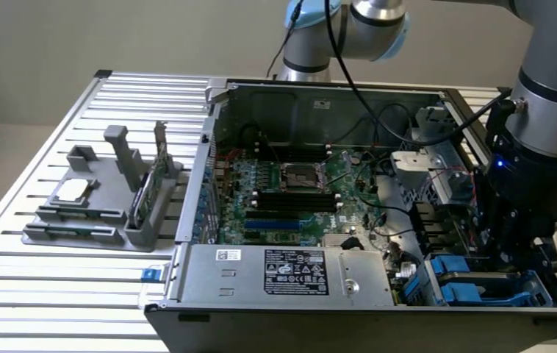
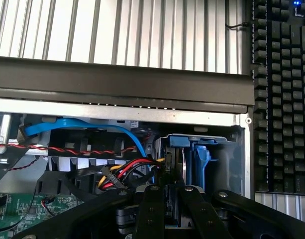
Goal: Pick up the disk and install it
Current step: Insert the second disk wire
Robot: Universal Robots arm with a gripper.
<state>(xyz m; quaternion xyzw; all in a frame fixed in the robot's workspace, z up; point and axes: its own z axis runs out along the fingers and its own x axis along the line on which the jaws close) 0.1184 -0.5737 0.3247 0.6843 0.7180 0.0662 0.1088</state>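
Note:
The disk [image 2: 173,167] stands edge-on in the drive bay at the corner of the open computer case, its blue carrier [image 2: 199,157] beside and above it. My gripper [image 2: 172,201] reaches down into that bay, and its two dark fingers [image 2: 151,209] sit close together on either side of the disk's thin edge, shut on it. In the exterior view the gripper [image 1: 510,254] hangs low at the case's near corner on the exterior view's right, just above the blue plastic of the drive bay [image 1: 466,288].
Red, yellow and blue cables [image 2: 127,174] lie right beside the bay. The power supply [image 1: 289,272] and motherboard [image 1: 289,187] fill the case. A grey fixture [image 1: 102,209] holding a silver chip [image 1: 73,190] and green card [image 1: 144,198] stands on the slatted table. A keyboard [image 2: 281,94] lies outside the case wall [image 2: 122,84].

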